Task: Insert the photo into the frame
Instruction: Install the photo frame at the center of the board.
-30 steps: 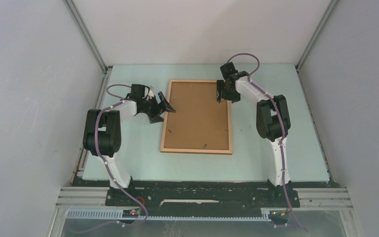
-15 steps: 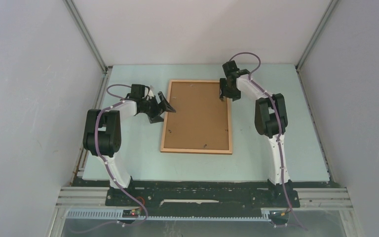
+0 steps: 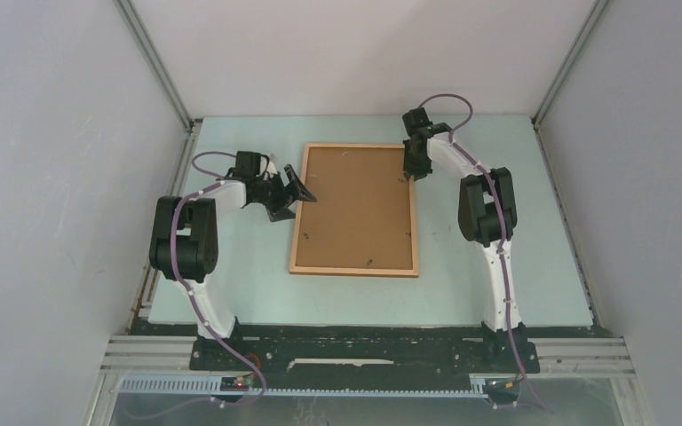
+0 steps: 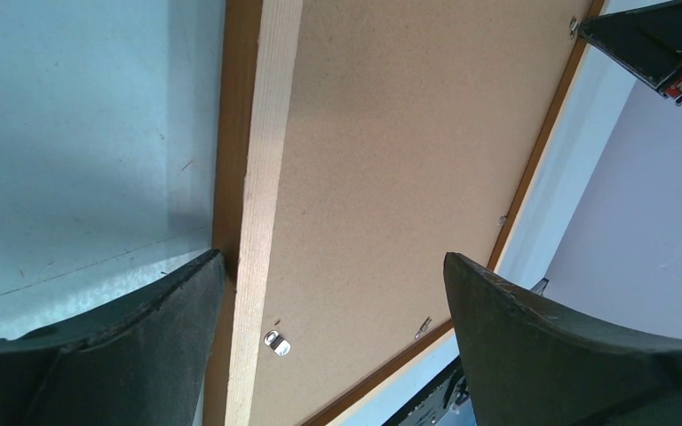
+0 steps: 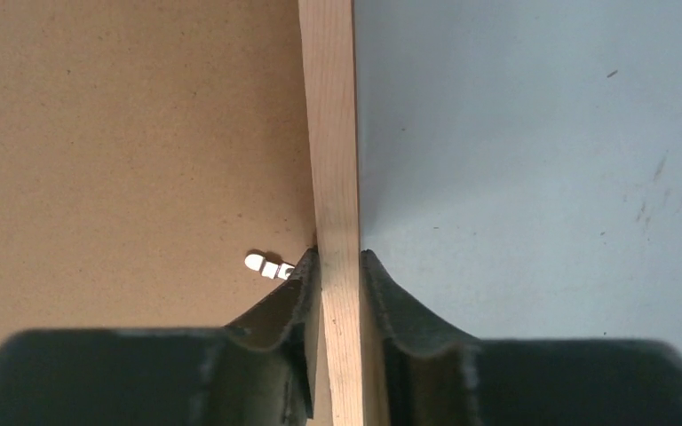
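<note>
The frame [image 3: 355,213] lies back up on the table, its brown fibreboard panel showing inside a thin light wooden rim. My right gripper [image 3: 409,172] is at the far part of the right rail. In the right wrist view it [image 5: 339,253] is shut on that rail [image 5: 329,133], one finger on each side. My left gripper [image 3: 299,190] stands open at the frame's left rail. In the left wrist view its wide jaws [image 4: 333,257] straddle the rail and panel [image 4: 391,160] without touching. The photo is out of view.
Small metal tabs [image 5: 266,264] [image 4: 276,343] sit along the panel's edges. The pale green table [image 3: 497,293] is enclosed by grey walls on three sides. The right arm's gripper [image 4: 657,44] shows at the top right of the left wrist view.
My right gripper has shifted outward from over the panel to the frame's right rail and closed on it. The left arm has not moved.
</note>
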Tool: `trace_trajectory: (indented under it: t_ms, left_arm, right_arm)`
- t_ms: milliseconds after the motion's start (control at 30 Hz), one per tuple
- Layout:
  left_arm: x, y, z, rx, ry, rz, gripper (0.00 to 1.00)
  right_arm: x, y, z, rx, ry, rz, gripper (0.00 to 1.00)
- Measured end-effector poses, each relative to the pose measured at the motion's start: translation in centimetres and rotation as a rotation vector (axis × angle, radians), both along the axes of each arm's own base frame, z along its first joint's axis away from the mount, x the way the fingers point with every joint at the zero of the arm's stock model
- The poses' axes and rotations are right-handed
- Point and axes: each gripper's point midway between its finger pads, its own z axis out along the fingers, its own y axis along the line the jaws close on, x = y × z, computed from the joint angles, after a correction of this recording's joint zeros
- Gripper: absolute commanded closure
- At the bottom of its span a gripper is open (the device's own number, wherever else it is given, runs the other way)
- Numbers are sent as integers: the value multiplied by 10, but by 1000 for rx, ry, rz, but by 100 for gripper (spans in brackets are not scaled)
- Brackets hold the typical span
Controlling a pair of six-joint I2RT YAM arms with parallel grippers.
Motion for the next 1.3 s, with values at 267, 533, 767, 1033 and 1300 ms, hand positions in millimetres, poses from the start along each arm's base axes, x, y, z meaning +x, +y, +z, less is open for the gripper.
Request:
trace_trajectory:
  t_ms: [267,533,767,1033,1300]
  left_arm:
    - [1,-1,1,-4,-7,-1,8]
    - [1,-1,1,-6,-7,-2,8]
    - [3,-2,3,-16,-14,-1,8]
    - [4,-3,4,-22,-19,-3,8]
    - [4,-4,6,-30,-17,1,8]
  right_arm:
    - [0,-1,-1,29,12,-30,65]
    - [-4,1,-1,31,-23,-3,51]
    - [-21,2,-2,65,-8,32,42]
    - [-9,6,-2,66,-20,44,47]
    - [0,6,-2,55,-29,36,54]
